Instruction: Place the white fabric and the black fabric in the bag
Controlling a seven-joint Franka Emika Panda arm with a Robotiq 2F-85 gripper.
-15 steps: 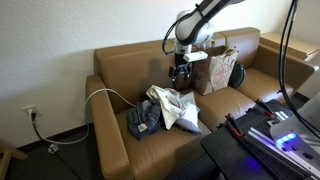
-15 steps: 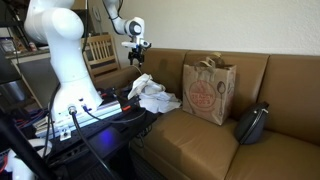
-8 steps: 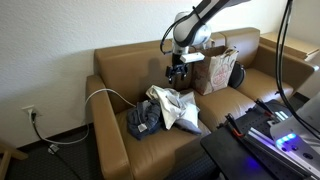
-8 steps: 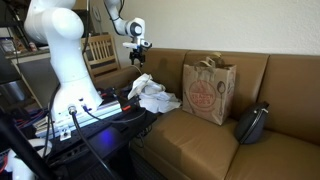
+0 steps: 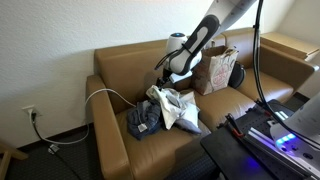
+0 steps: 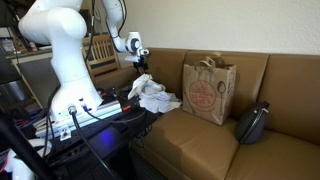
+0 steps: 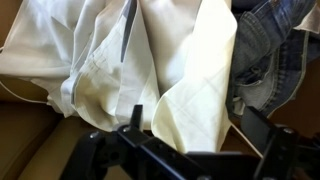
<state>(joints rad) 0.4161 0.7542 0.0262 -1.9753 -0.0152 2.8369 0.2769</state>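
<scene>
White fabric (image 7: 150,60) lies crumpled on the sofa (image 5: 120,65), close under the gripper (image 7: 176,150); in the wrist view it fills 12 o'clock, blue denim (image 7: 275,50) at 2 o'clock; jaws stand wide open, empty.

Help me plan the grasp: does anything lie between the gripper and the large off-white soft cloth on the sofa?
Nothing visible does. In the wrist view the large off-white soft cloth lies bare directly under the open gripper. The blue denim garment lies off to one side of the cloth, not across the part under the jaws.
</scene>
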